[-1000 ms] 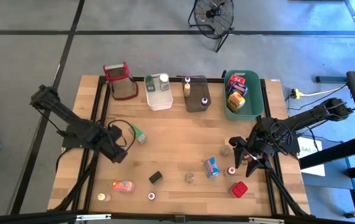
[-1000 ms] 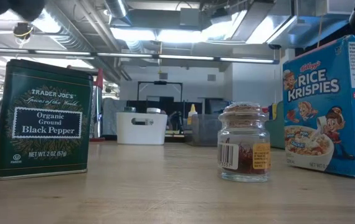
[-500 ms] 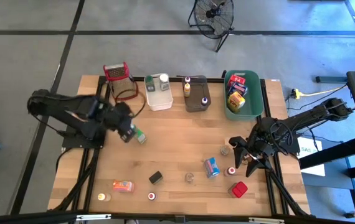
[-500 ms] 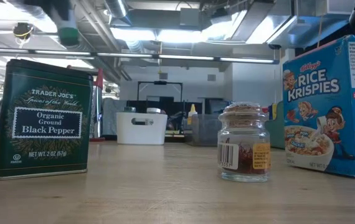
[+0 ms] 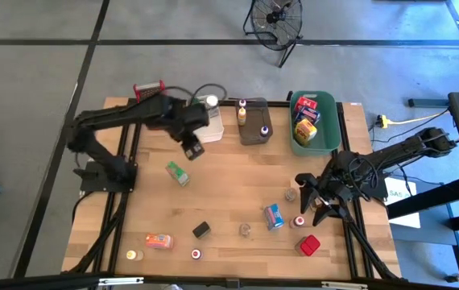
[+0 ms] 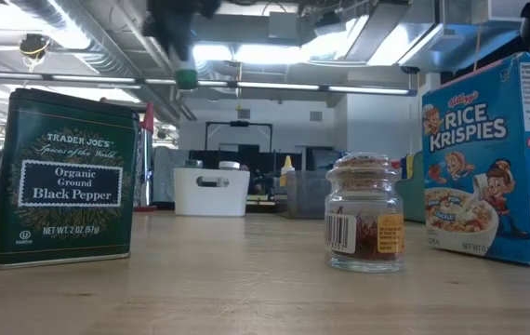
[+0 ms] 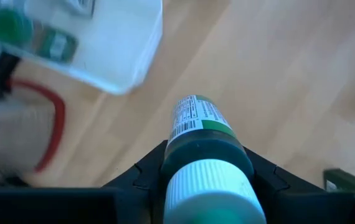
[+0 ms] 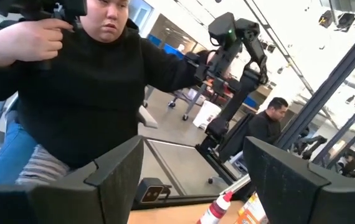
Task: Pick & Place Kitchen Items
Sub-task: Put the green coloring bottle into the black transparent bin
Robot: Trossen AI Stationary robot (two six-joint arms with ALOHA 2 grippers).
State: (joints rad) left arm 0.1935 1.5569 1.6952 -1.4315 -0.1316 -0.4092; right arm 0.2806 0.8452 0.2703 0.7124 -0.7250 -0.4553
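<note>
Wooden tabletop carries three tubs at twelve o'clock: one white, one grey, one green holding three boxes. Ten or so small kitchen items lie scattered across the near half. Left gripper, just beside the white tub, clamps a green-labelled spice bottle between its fingers. Right gripper hangs spread wide at four o'clock, beside a small jar.

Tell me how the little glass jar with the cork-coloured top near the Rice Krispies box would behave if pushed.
The glass jar would probably slide rather than tip: it looks squat, with a broad flat base on the smooth wooden table. It likely feels light, since it seems only partly filled. Being glass, it may be slippery and could crack if knocked off.
</note>
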